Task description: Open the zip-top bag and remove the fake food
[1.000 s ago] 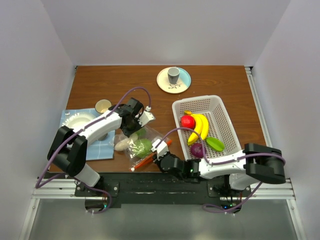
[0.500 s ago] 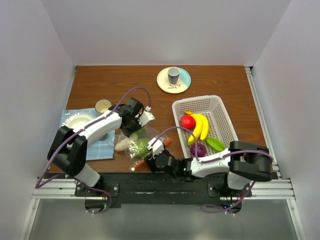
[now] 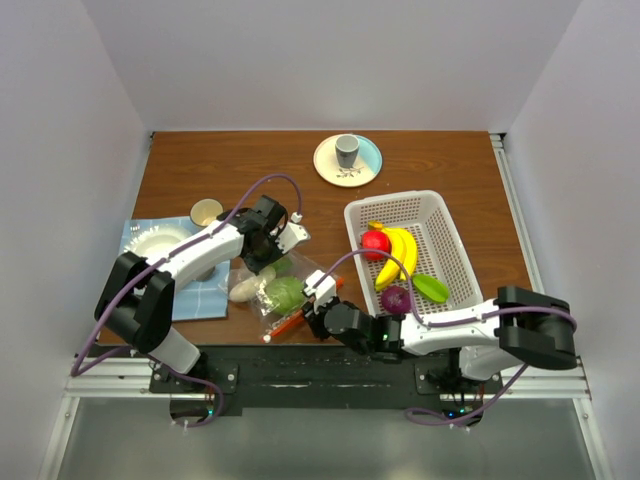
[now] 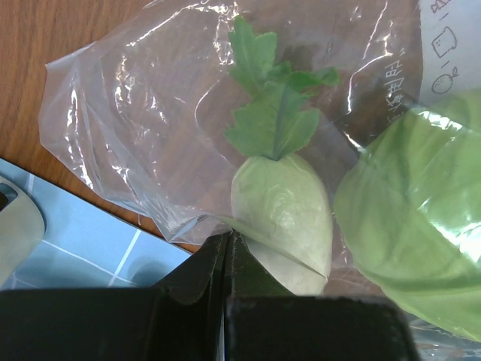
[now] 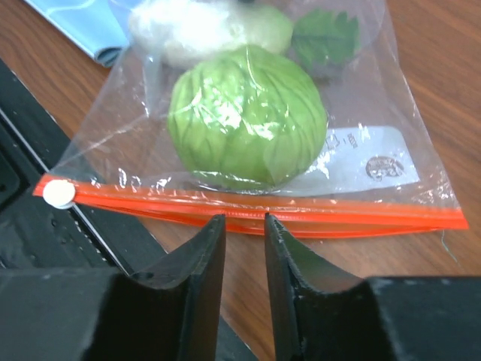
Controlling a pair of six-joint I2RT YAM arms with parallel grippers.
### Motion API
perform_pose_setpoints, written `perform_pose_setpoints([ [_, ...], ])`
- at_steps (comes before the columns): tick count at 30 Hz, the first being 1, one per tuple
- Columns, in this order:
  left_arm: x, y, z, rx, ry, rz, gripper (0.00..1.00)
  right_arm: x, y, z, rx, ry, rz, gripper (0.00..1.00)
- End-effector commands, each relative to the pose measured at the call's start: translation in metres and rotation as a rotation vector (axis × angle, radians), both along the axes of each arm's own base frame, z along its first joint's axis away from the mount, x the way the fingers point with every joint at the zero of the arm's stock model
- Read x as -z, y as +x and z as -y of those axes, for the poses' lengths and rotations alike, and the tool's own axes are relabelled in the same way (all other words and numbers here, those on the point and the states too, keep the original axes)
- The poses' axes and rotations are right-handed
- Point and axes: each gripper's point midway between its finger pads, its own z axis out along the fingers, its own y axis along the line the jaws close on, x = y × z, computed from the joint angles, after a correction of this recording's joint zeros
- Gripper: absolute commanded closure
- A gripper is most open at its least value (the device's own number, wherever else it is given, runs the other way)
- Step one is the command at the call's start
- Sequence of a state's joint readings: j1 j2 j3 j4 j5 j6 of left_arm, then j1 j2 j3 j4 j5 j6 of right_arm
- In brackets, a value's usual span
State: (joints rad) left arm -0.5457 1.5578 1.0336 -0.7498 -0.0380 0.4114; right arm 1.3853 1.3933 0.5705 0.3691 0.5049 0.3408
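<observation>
Bag (image 3: 283,293) at near table edge, between cloth (image 3: 200,300) and basket (image 3: 395,198); green and cream food (image 5: 248,124) inside | left gripper (image 4: 227,242) clenched on bag's far film, likely anchoring it | right gripper (image 5: 244,226) slightly parted, empty, just short of zip (image 5: 301,216); seal looks open

Grey cup (image 3: 346,150) on plate (image 3: 368,162); white basket (image 3: 432,245); blue cloth (image 3: 205,298).
</observation>
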Motion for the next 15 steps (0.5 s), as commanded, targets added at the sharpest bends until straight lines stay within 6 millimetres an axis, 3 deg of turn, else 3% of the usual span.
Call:
perform_pose_setpoints([
  [1,-0.007,0.003,0.001,0.010,-0.003,0.022,1.00,0.007,0.003,0.001,0.020,-0.014,-0.002,0.71],
  [7,-0.006,0.002,-0.001,0.010,0.004,0.019,1.00,0.018,0.003,-0.001,0.027,-0.030,-0.012,0.73],
  [15,-0.008,0.004,0.001,0.012,-0.003,0.022,1.00,0.017,0.012,-0.012,0.048,-0.028,0.006,0.71],
])
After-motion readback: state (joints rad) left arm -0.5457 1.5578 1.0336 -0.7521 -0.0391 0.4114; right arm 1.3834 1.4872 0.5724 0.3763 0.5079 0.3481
